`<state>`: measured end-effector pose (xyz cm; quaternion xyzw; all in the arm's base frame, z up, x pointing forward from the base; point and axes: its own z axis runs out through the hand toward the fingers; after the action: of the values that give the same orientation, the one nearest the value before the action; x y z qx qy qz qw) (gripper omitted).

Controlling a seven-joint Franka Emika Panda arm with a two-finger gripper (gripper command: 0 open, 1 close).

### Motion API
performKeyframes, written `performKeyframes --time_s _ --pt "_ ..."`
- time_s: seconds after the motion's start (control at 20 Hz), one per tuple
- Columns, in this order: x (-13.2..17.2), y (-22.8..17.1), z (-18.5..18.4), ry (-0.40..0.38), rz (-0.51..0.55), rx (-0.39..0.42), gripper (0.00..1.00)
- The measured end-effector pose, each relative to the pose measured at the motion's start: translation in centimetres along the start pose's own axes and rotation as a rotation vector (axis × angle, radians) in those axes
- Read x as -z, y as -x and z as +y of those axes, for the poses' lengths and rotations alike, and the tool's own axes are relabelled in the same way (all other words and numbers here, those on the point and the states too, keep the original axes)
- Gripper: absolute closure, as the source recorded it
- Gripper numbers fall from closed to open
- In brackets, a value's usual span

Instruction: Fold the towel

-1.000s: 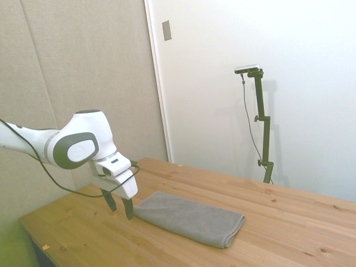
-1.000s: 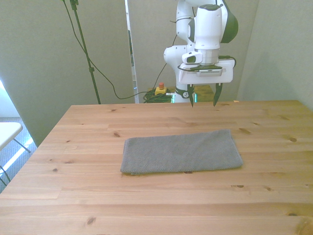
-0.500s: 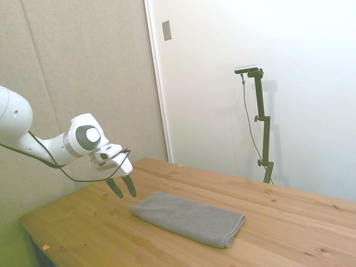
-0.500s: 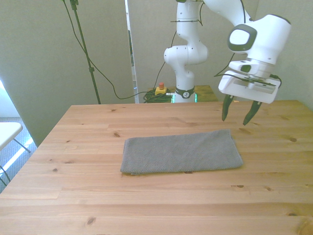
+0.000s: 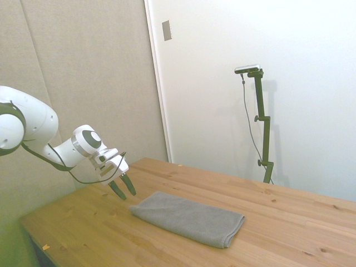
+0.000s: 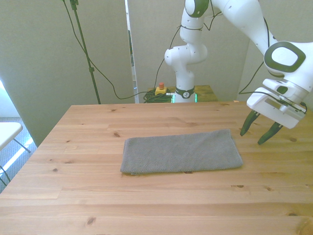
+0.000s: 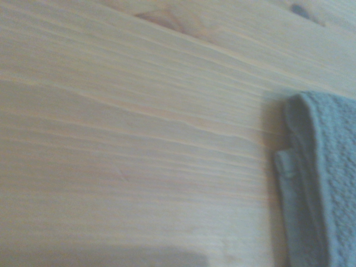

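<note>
Hanging low over the wooden table [image 6: 73,196], the gripper [image 6: 257,133] is now beside the short end of the towel [image 6: 182,151], on the front view's right. Its two dark fingers [image 6: 248,124] are spread well apart and hold nothing; they point down at a slant and do not touch the cloth.

One second ago the gripper stood behind the towel's long far edge, near the middle of the table's back side, with the fingers straight down. Half a second ago it was already moving toward the front view's right and tilting. Now it has gone further that way and lower, so its tips are just off the towel's far corner. In the side view the gripper [image 5: 122,187] has moved farther from the camera, and more of the white arm [image 5: 22,130] is in sight than before.

The towel [image 5: 189,218] has not moved in any of the pictures. It lies flat near the middle of the table, grey and already doubled into a long rectangle, its long sides along the table's width.

The wrist view shows mostly bare boards [image 7: 122,139], with the towel's layered corner [image 7: 311,178] coming in at one edge; the stacked hems are visible there.
</note>
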<state>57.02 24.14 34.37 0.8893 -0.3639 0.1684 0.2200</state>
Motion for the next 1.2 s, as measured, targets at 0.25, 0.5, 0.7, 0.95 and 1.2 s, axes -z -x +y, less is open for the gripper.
performKeyframes --time_s 0.25,0.5,0.7,0.95,1.2 --pt "-0.9 -1.5 -0.4 0.061 0.025 -0.020 0.00" --pt "-4.7 -4.3 1.7 0.223 0.095 -0.032 0.00" --pt "-5.4 -5.2 1.9 0.232 0.100 -0.042 0.00" --pt "-5.5 -5.4 2.0 0.231 0.099 -0.046 1.00" --pt "-5.6 -5.9 2.0 0.207 0.097 -0.059 1.00"
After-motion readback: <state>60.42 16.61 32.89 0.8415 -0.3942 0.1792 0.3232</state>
